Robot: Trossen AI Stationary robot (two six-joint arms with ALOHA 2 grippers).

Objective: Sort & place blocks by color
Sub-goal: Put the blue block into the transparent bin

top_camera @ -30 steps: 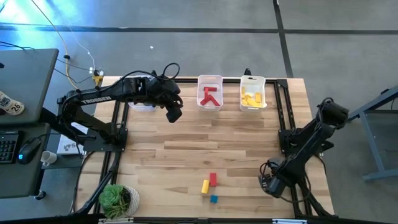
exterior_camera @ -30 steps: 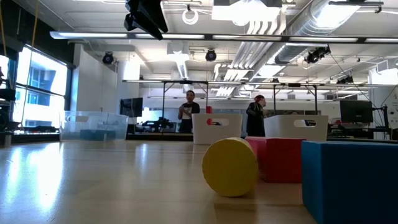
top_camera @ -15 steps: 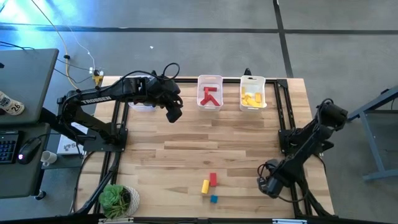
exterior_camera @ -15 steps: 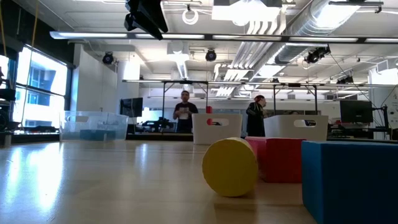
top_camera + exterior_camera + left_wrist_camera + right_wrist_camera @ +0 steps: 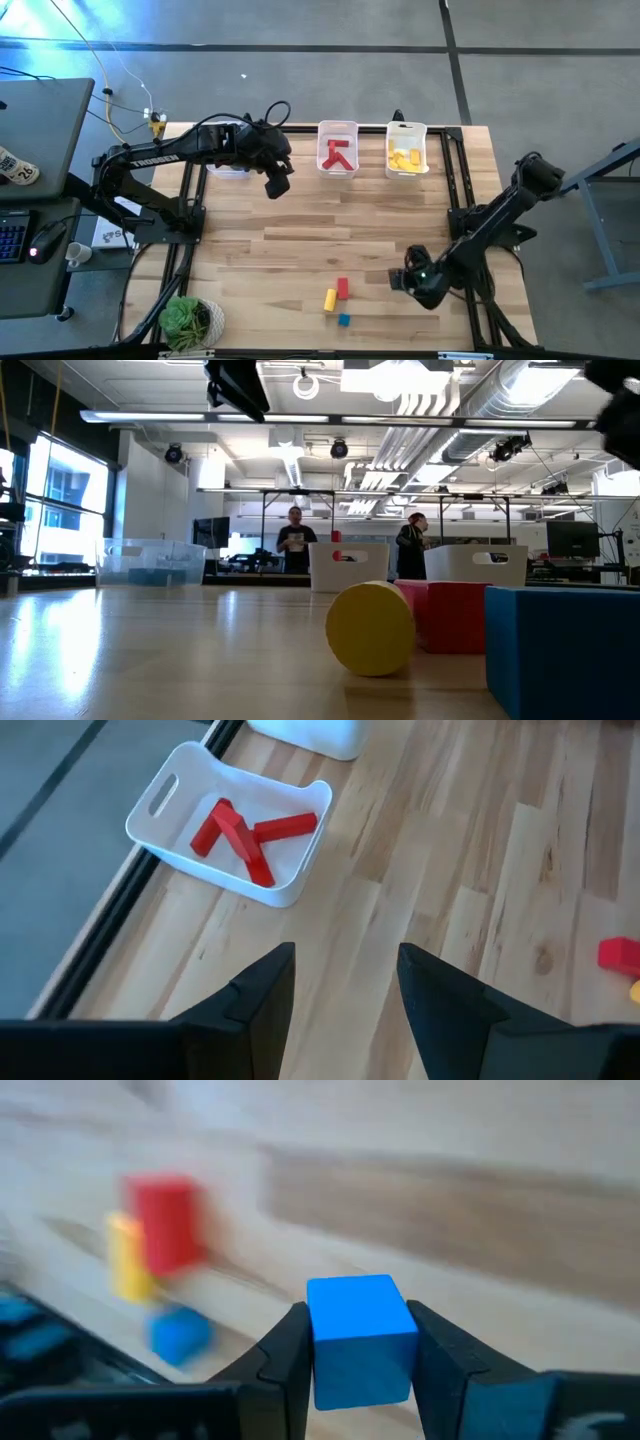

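Near the table's front right, we see the right gripper (image 5: 360, 1370) clamped on a blue cube (image 5: 360, 1340), bare wood around it. Three blocks (image 5: 338, 298) lie just left. Far left, the left gripper (image 5: 345, 990) hangs parted, empty, beside the red bin (image 5: 290, 885).

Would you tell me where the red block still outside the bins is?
High view: the red block lies near the table's front edge, beside the yellow block.

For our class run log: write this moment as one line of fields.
right gripper: shut on blue cube, above table near loose blocks | left gripper: open, empty, by red bin
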